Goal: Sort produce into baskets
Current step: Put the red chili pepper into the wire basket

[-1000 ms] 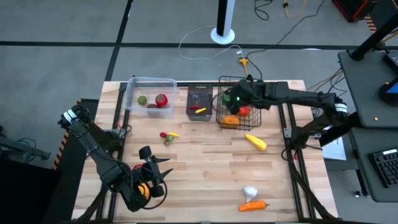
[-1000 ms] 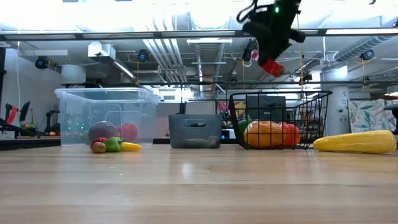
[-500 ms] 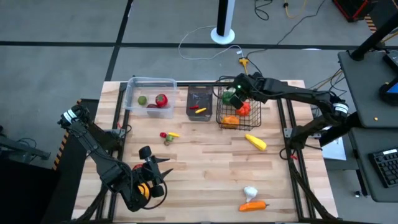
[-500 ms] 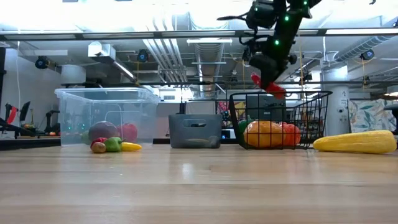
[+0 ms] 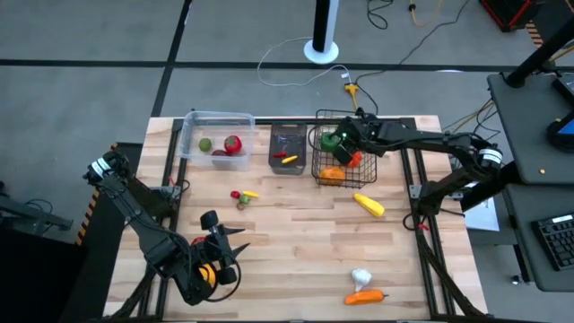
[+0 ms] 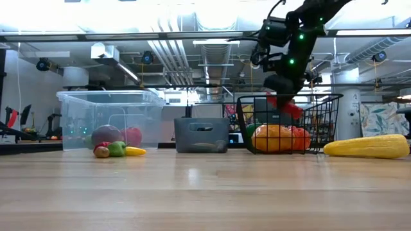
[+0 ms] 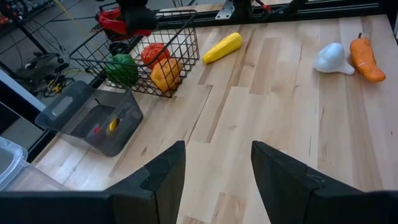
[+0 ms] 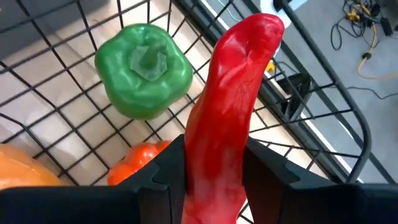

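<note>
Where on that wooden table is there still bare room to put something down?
The widest bare patch lies mid-table, between the small fruit cluster, the yellow corn and the garlic. The back edge is crowded: clear tub, dark bin, wire basket.

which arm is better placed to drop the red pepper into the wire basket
Right. Its tool is shut on the red pepper, directly above the wire basket. The left tool waits open at the table's near edge.

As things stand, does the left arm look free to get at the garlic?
Probably yes. The left pincer is open and empty near the table's front-left, and bare wood lies between it and the garlic. Only the orange pepper sits close beside the garlic.
</note>
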Available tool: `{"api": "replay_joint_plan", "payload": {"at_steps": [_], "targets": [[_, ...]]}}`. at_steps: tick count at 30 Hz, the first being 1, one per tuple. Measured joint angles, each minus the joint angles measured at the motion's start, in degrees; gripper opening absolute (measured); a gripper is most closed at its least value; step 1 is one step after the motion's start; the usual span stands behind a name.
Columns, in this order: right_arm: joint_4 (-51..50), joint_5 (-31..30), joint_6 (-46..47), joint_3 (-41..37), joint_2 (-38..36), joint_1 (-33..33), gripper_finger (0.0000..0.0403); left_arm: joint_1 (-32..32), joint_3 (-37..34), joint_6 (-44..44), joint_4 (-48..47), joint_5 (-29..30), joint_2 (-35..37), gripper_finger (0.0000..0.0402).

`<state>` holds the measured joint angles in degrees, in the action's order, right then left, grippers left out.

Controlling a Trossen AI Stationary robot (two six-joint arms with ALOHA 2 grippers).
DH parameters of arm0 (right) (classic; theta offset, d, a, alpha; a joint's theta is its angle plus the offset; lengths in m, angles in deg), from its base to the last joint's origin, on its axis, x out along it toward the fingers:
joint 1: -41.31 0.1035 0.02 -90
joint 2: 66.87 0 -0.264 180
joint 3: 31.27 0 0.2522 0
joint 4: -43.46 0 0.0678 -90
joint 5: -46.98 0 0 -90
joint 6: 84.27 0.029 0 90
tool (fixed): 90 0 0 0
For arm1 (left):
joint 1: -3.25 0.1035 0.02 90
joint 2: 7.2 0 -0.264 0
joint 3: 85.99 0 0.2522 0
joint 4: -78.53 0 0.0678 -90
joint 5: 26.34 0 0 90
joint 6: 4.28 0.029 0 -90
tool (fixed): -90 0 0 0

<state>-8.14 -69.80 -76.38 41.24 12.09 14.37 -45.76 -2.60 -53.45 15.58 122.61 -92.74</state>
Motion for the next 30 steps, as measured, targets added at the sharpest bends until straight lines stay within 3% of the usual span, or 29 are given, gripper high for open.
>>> {"api": "replay_joint_plan", "payload": {"at_steps": [7, 13, 21, 30], "targets": [[0.0, 0.3, 1.3, -0.6, 0.0, 0.0, 0.0121, 0.0, 0.0, 0.0, 0.0, 0.0, 0.0, 0.0167], [-0.2, 5.8, 3.4, -0.1, -0.1, -1.1, 0.0121, 0.0, 0.0, 0.0, 0.0, 0.0, 0.0, 0.0167], [-0.7, 6.2, 5.1, -0.1, -0.1, -1.7, 0.0122, 0.0, 0.0, 0.0, 0.3, 0.0, 0.0, 0.0167], [-1.3, 6.3, 6.3, -0.1, -0.1, -2.4, 0.0193, 0.0, 0.0, -0.4, 0.3, 0.0, 0.0, 0.0167]]}}
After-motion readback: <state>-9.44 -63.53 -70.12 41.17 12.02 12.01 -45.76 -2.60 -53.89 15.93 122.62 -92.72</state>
